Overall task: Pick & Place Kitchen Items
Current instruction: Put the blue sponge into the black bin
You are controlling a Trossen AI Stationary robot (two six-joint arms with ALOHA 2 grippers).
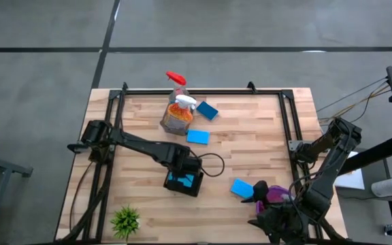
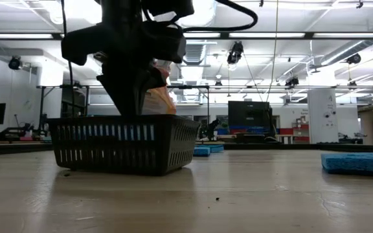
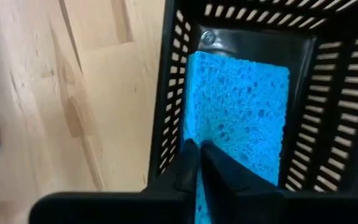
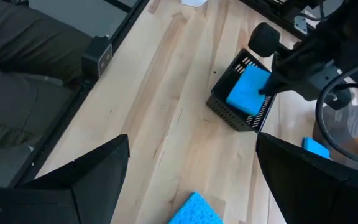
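Left tool (image 3: pixel 197 163) pinched shut on a blue sponge (image 3: pixel 241 112) inside the black basket (image 3: pixel 166 118); right tool (image 4: pixel 191 180) spread wide, empty.

Spiky green plant (image 1: pixel 125 219) (near corner), black slatted basket (image 1: pixel 184 182) mid-table (image 1: pixel 250 150)

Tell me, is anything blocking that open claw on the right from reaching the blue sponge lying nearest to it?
Nothing visible does. The right claw hangs open at the table's near edge, and the blue sponge lies on bare wood just ahead of it. A magenta bowl sits close beside that path, not across it.
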